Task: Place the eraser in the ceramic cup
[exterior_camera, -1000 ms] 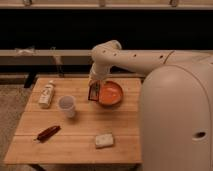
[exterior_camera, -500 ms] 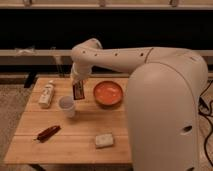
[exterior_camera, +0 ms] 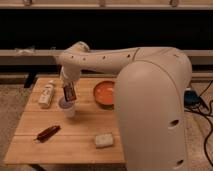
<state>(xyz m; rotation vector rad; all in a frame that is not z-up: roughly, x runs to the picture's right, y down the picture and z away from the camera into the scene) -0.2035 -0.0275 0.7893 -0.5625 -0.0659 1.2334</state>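
The eraser (exterior_camera: pixel 69 92), a small dark block with lighter edges, hangs upright just above the rim of the ceramic cup (exterior_camera: pixel 68 109). The whitish cup stands on the left-middle of the wooden table (exterior_camera: pixel 75 145). My gripper (exterior_camera: pixel 68 88) points down over the cup and is shut on the eraser. The arm reaches in from the right, and its large white body hides the table's right side.
A white bottle (exterior_camera: pixel 46 94) lies left of the cup. An orange bowl (exterior_camera: pixel 104 92) sits to the cup's right. A reddish-brown stick (exterior_camera: pixel 47 133) lies at the front left, and a pale beige block (exterior_camera: pixel 104 139) near the front edge.
The gripper carried the eraser leftward from over the orange bowl to directly above the cup, and now holds it close to the rim.
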